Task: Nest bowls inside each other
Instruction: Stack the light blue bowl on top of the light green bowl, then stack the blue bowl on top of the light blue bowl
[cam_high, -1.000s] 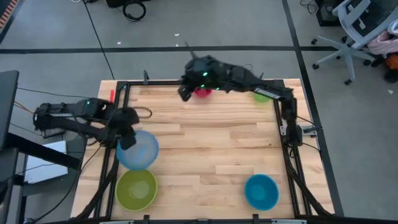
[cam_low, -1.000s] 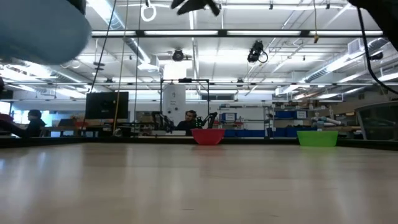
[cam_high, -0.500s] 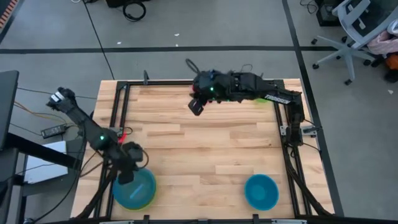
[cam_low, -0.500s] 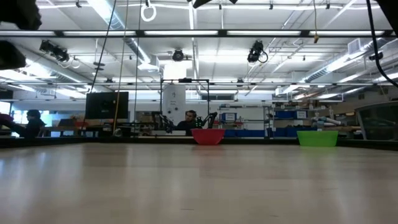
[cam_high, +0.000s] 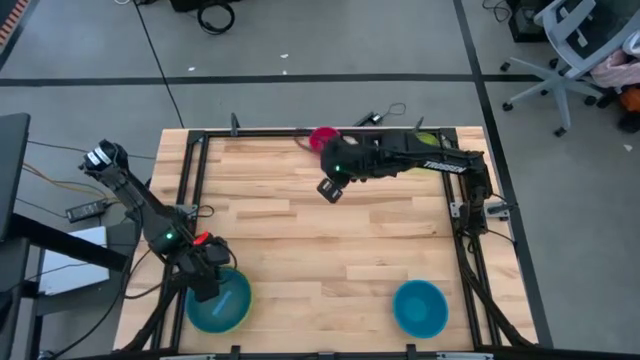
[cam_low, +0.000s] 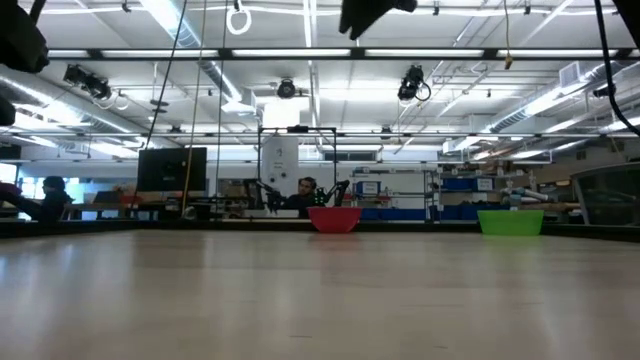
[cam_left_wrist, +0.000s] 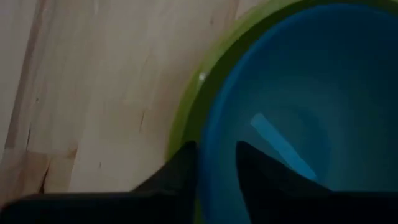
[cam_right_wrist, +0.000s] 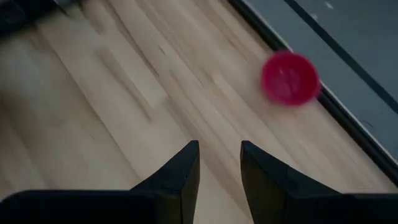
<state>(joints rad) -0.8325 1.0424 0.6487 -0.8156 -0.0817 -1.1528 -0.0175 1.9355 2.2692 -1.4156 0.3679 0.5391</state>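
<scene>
The light blue bowl (cam_high: 222, 303) sits inside the large lime green bowl (cam_left_wrist: 186, 106) at the near left corner. My left gripper (cam_high: 205, 282) is open over the far left of its rim. The teal bowl (cam_high: 420, 307) stands near the right front. The magenta bowl (cam_high: 325, 137) and the small green bowl (cam_low: 510, 221) stand at the far edge. My right gripper (cam_high: 330, 188) hangs open above the table, nearer than the magenta bowl (cam_right_wrist: 290, 78), with nothing between its fingers. My left gripper comes from above, pointing steeply down, with one finger inside the light blue bowl and one outside, astride its rim (cam_left_wrist: 214, 149). Whether either finger touches the rim, I cannot tell. The bowl rests in the lime green bowl.
A black frame (cam_high: 190, 200) runs round the table's edges. Bare wood (cam_high: 320, 250) lies across the middle. My right arm (cam_high: 430, 160) stretches along the far right and partly covers the small green bowl. People sit far behind the table (cam_low: 300, 190).
My left gripper has carried the light blue bowl toward the near edge and down; the bowl now sits inside the lime green bowl. My right gripper has gone from above the magenta bowl toward the table's middle and has tipped further down.
</scene>
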